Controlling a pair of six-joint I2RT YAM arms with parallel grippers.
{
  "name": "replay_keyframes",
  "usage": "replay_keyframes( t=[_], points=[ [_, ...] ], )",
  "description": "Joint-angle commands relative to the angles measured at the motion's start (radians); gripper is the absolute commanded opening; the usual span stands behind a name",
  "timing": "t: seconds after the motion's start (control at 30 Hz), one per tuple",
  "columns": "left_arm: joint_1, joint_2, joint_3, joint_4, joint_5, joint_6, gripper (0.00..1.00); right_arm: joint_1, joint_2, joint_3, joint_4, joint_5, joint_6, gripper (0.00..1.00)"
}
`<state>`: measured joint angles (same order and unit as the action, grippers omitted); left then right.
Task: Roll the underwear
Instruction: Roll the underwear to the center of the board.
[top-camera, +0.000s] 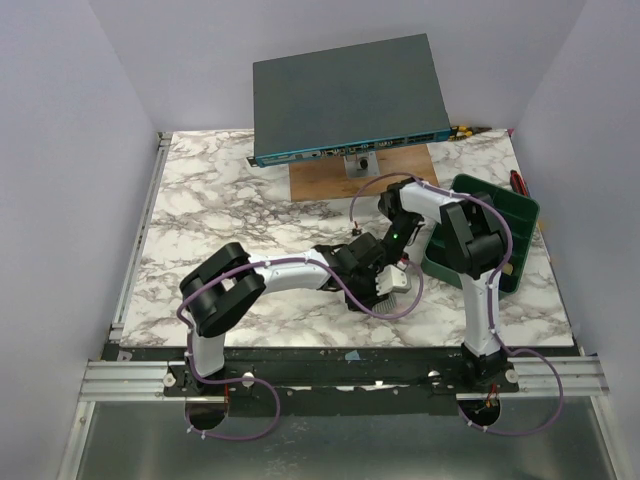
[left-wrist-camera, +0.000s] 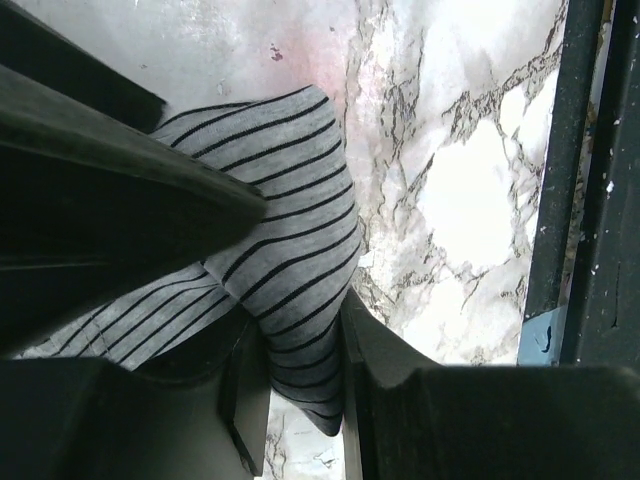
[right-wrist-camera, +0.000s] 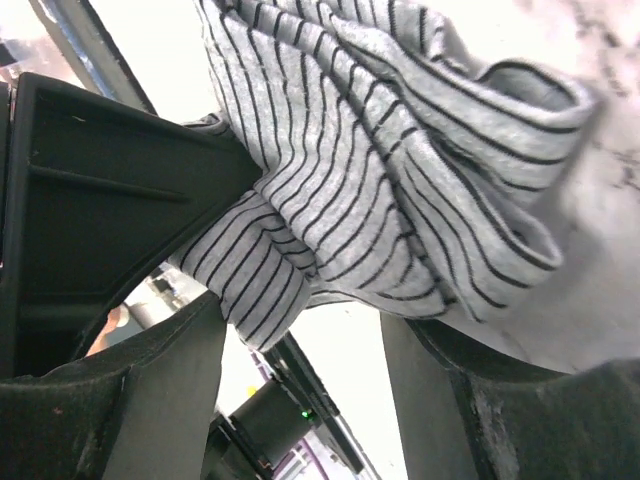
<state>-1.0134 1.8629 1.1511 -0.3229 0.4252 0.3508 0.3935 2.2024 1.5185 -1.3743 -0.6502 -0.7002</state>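
Note:
The underwear is grey cloth with thin black stripes, bunched on the marble table (top-camera: 230, 200). In the top view only a small part (top-camera: 401, 283) shows, under the two grippers near the front right. My left gripper (left-wrist-camera: 300, 375) is shut on a fold of the underwear (left-wrist-camera: 290, 250); it sits low over the cloth in the top view (top-camera: 374, 280). My right gripper (right-wrist-camera: 300, 390) has its jaws wide apart with the bunched underwear (right-wrist-camera: 400, 150) lying across their tips. It is just behind the left gripper in the top view (top-camera: 396, 248).
A dark grey flat device (top-camera: 350, 95) rests tilted on a wooden block (top-camera: 345, 178) at the back. A green bin (top-camera: 500, 215) stands at the right edge, beside the right arm. The table's black front rail (left-wrist-camera: 585, 180) is close to the left gripper.

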Motion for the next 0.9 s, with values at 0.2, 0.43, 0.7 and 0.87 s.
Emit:
replay_keyframes(
  t=[0.2,0.43,0.7,0.87],
  points=[
    [0.01,0.103,-0.035,-0.078,0.003,-0.052,0.0,-0.034,-0.027,0.044,0.138,0.155,-0.082,0.65],
    [0.044,0.142,-0.007,-0.109,0.066,-0.097,0.0,-0.051,-0.066,0.069,0.114,0.164,-0.095,0.66],
    [0.101,0.193,0.037,-0.141,0.135,-0.145,0.0,-0.06,-0.116,0.076,0.063,0.087,-0.133,0.69],
    [0.117,0.227,0.066,-0.172,0.174,-0.151,0.0,-0.086,-0.147,0.075,0.074,0.029,-0.124,0.69]
  ],
)
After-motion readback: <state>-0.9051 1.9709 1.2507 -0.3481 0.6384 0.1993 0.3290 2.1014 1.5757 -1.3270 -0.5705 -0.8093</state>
